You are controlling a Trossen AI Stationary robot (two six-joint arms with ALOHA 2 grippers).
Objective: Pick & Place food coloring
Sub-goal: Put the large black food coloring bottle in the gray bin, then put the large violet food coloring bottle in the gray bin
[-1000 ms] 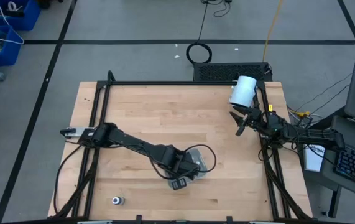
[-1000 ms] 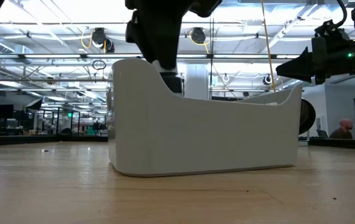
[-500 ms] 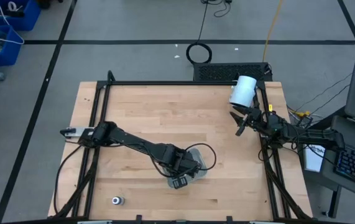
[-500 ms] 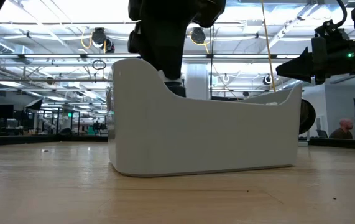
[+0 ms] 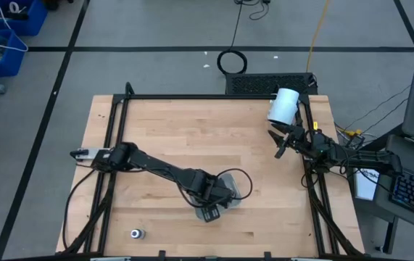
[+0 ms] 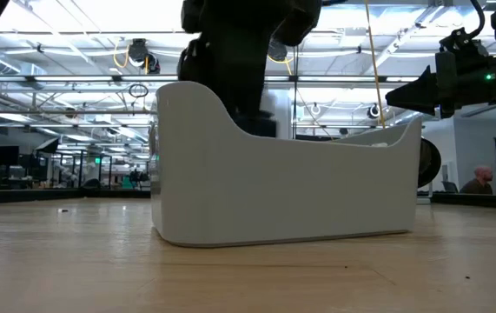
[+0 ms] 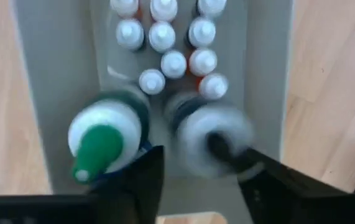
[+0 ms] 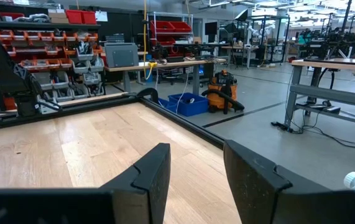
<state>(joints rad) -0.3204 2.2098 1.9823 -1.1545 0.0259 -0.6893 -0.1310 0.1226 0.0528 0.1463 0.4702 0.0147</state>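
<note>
Left wrist view puts you straight above the tray (image 7: 264, 93): your left pincer (image 7: 193, 180) points down into it, its two dark fingers (image 7: 141, 180) spread apart and pinching nothing. Between and beyond them stand the food coloring bottles (image 7: 174, 64), all upright with their caps facing the camera, so each long axis runs vertical. Two bigger bottles sit nearest the fingers, one with a green tip (image 7: 96, 149) and one blurred with a dark tip (image 7: 217, 140); the small white-capped ones are packed in rows farther along the tray.

From the high view, the left arm (image 5: 156, 168) stretches low across the worktop (image 5: 192, 130) to the tray (image 5: 237, 190) near the front middle. One small bottle (image 5: 137, 233) lies apart near the front left corner. Your right pincer (image 5: 280, 142) waits at the right edge, fingers parted and pinching nothing, just beside the white cylinder (image 5: 283, 106).
</note>
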